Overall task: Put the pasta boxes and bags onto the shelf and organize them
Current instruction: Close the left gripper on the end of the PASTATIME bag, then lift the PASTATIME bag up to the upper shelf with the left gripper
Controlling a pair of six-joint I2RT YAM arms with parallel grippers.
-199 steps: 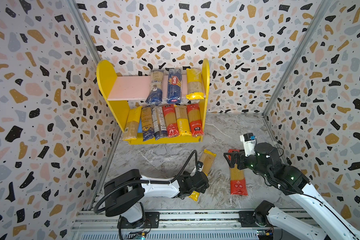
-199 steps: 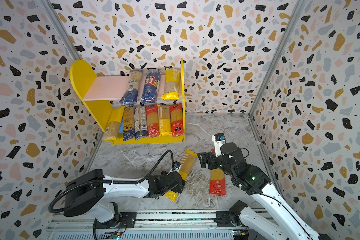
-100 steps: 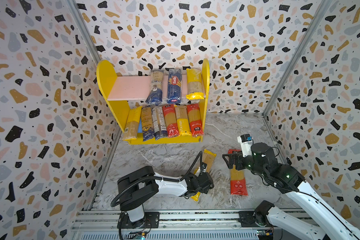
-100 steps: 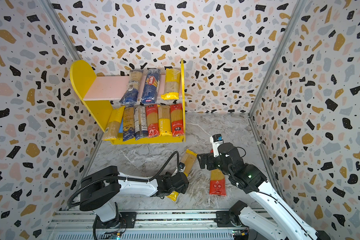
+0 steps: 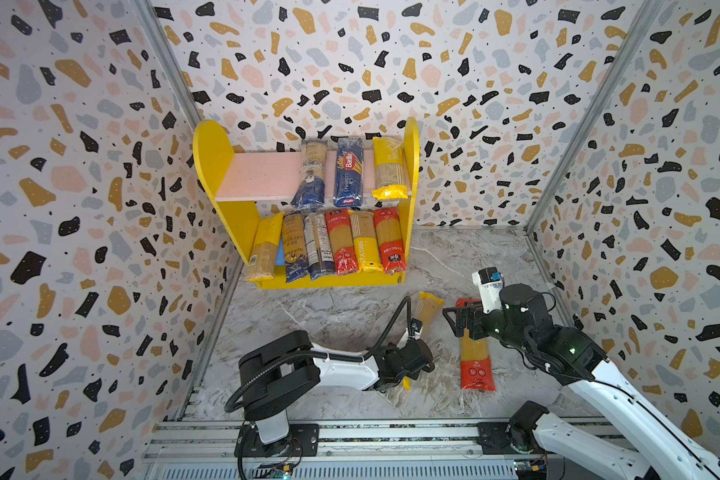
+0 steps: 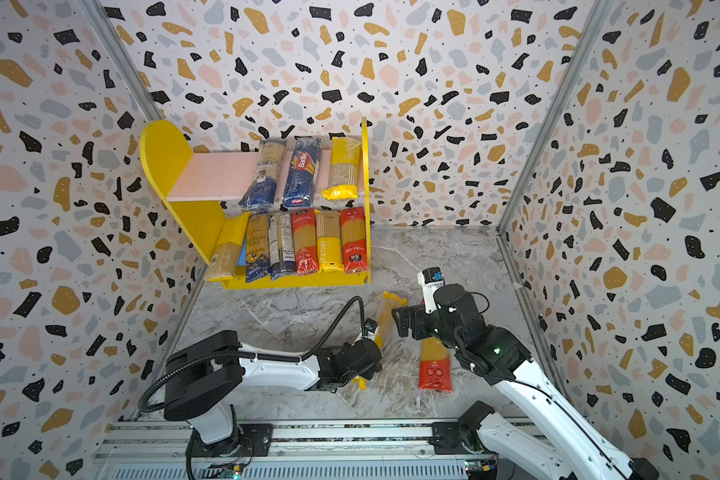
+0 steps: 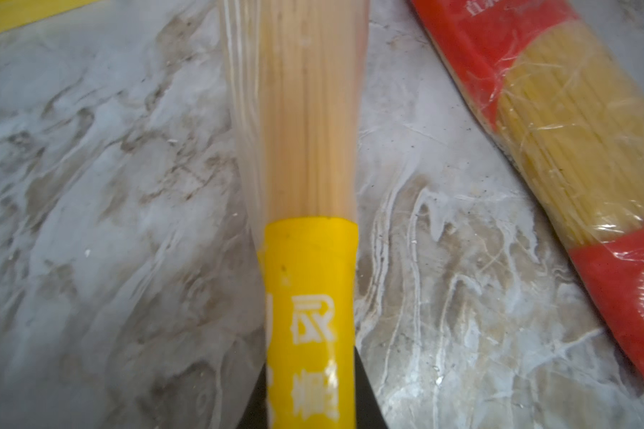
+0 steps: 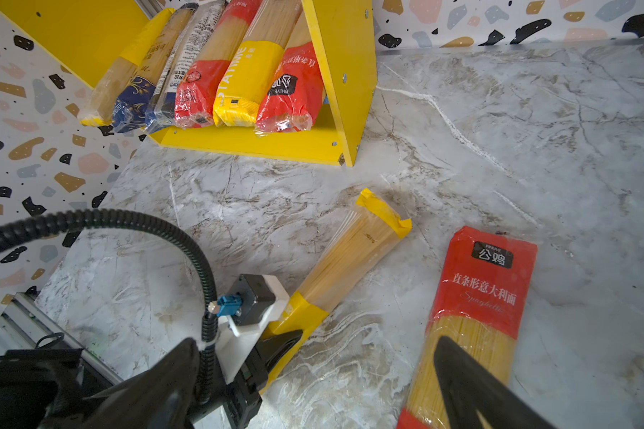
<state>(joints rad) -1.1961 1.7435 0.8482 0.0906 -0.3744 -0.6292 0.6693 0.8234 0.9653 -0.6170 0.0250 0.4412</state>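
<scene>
The yellow-ended pasta pack (image 5: 427, 307) (image 6: 385, 316) (image 7: 309, 148) (image 8: 350, 256) lies slanted on the marble floor. My left gripper (image 5: 412, 365) (image 6: 360, 361) (image 7: 309, 371) is shut on its near yellow end, a dark finger (image 7: 365, 397) on each side. A red pasta pack (image 5: 476, 365) (image 6: 435, 365) (image 8: 480, 297) lies to its right. My right gripper (image 5: 460, 322) (image 6: 406, 322) (image 8: 313, 382) hovers open over that pack's far end, holding nothing. The shelf (image 5: 217, 166) (image 6: 163, 158) (image 8: 343, 74) holds three packs on the pink board and several on the lower tier.
Patterned walls close in the left, back and right sides. A metal rail (image 5: 391, 432) carrying both arm bases runs along the front. The left arm's black cable (image 5: 391, 324) arches above the floor. The pink board's left half (image 5: 258, 174) is bare.
My left gripper has gone from open to shut on the yellow-ended pack, and the left arm has reached a little further right. The right gripper has hardly moved.
</scene>
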